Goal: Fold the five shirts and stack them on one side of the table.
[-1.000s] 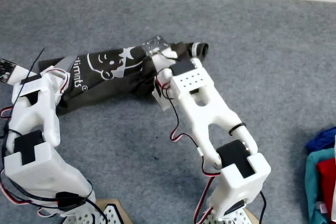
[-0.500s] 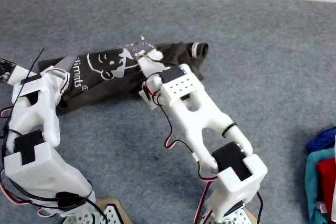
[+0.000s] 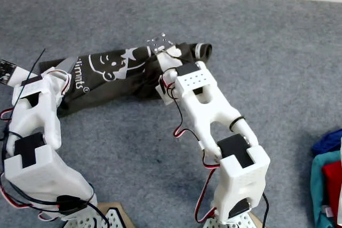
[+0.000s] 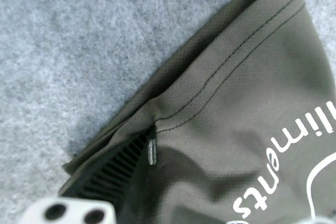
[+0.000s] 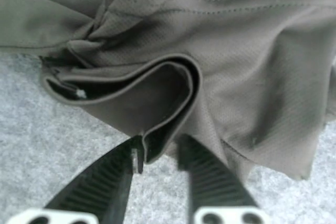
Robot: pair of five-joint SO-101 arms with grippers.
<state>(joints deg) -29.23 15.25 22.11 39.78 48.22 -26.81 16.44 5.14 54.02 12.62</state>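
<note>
The dark shirt (image 3: 115, 76) lies on the grey carpet, its length running from eight o'clock to two. The right end effector (image 5: 157, 149) is at the two o'clock end, narrowly parted around a doubled fold. The left end effector (image 3: 64, 70) is at the other end; I cannot tell its grip.

Two white plastic arms on show, the left arm (image 3: 32, 132) and the right arm (image 3: 214, 116), both blocky shells with black motor blocks set into the joints and red, black and white cables looping alongside. The right arm wears a plate dotted with small holes and a thin black band round one link. Its right gripper (image 5: 160, 156) has black ribbed fingers (image 5: 100, 187) on white mounts with screw holes.
</note>
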